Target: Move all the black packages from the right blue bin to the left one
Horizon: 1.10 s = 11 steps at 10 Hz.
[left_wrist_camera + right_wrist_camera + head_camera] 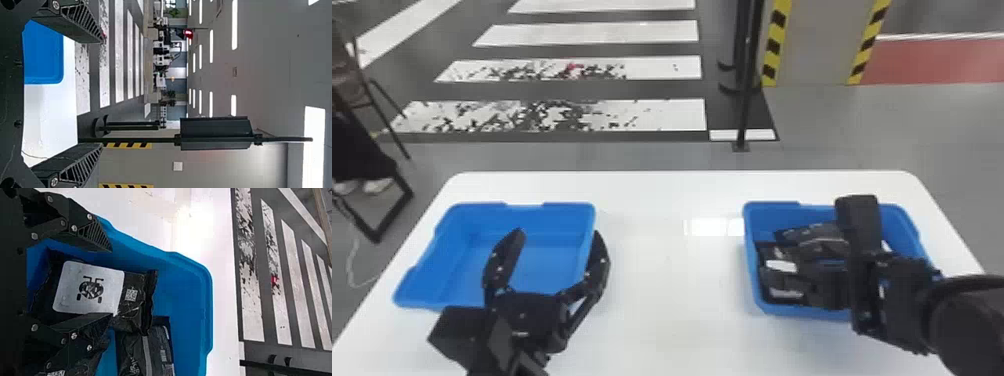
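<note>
White surface (667, 285), right blue bin (197, 301). My right end effector (111, 282) wide over labelled package (90, 288); tight packing risks snagging neighbouring package (156, 348). Left end effector (558, 232) wide.

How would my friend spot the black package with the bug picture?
On the white table, find the right blue bin. Inside, framed by the open right claw, lies a black package. Its big white label shows a bug-like drawing; its neighbour has a grey stripe instead.

Right blue bin (779, 216) and black packages (824, 285), both partly hidden behind the right arm (907, 305)
</note>
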{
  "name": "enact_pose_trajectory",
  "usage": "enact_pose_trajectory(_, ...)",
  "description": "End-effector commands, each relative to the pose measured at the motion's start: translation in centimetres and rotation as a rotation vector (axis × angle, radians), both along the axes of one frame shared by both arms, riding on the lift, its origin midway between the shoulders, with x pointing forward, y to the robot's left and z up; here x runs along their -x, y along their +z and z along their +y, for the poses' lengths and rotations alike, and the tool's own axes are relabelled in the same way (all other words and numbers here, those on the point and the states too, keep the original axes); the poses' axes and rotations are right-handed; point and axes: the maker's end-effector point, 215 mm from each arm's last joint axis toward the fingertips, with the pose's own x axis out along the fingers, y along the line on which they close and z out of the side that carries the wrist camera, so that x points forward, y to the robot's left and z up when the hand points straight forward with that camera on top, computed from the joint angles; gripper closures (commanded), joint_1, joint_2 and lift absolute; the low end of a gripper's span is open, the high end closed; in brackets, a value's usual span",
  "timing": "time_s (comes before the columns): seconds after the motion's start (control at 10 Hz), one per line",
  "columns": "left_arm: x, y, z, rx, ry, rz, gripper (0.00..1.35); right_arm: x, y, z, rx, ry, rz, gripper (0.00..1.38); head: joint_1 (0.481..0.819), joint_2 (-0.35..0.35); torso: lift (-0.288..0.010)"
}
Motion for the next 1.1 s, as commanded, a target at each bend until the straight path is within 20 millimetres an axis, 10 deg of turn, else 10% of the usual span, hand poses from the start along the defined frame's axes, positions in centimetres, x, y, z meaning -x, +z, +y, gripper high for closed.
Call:
enact_pose_trajectory(0.0, 0.1, -0.1, 0.2, 0.002, 0.003, 0.002, 0.09, -0.1, -0.2, -0.3, 0.011, -0.007, -0.003, 0.49, 0.695, 0.066, -0.132)
enact_pose_trajectory(0.8, 0.3, -0.2, 0.4, 0.006, 0.006, -0.008, 0.09, -0.8, -2.3, -1.1, 0.009, -0.036, 0.031, 0.52, 0.695, 0.059, -0.132)
enact_pose_trajectory(1.0, 0.4, -0.2, 1.0, 0.004, 0.016, -0.016, 0.09, -2.0, -2.3, -0.9, -0.018, -0.044, 0.009, 0.85, 0.695, 0.057, -0.132)
